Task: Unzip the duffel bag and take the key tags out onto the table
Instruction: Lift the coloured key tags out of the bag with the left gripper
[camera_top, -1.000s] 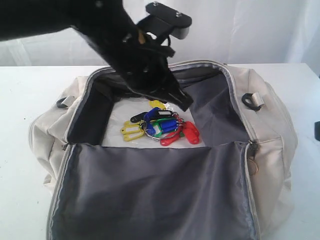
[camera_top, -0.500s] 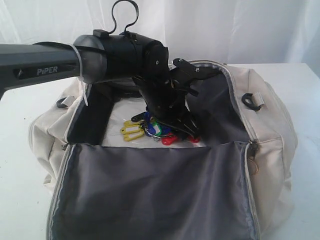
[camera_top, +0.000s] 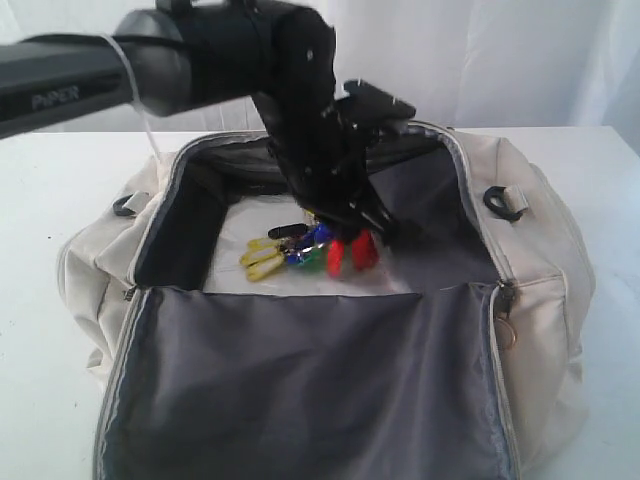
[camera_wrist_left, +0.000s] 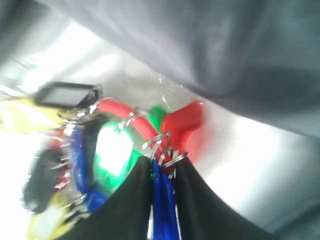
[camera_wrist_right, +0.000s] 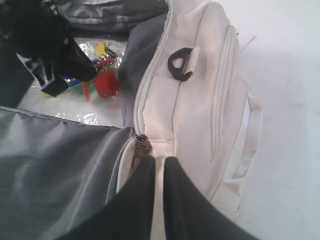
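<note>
Left pincer (camera_wrist_left: 162, 167): clamped narrow on a blue tag (camera_wrist_left: 162, 200) and the metal rings (camera_wrist_left: 165, 150) next to it. The rest of the key tags (camera_wrist_left: 115, 150) dangle off those rings in a loose bunch.

Tags are inside the duffel bag (camera_top: 545, 250), in the unzipped main compartment, hanging under the pincer over the pale floor. The yellow ones at the low end look to be touching the floor, but we can't confirm.

Our read of the step: lift out, not yet clear of the opening.

- We hold one tag plus rings, so we keep clamp force constant and don't regrip mid-air.
- We go straight up until the lowest tag clears the zipper rim, then traverse.
- We move slowly, because a swinging bunch could catch the zipper teeth or the grey lining.
- We exit over the folded-down flap (camera_top: 300, 390) or to the left side, then set down on bare bench (camera_top: 60, 190).

Right pincer (camera_wrist_right: 155, 161): fingers almost together, nothing visibly held. It sits well away from the zipper pull (camera_wrist_right: 140, 146) at the bag's end.
</note>
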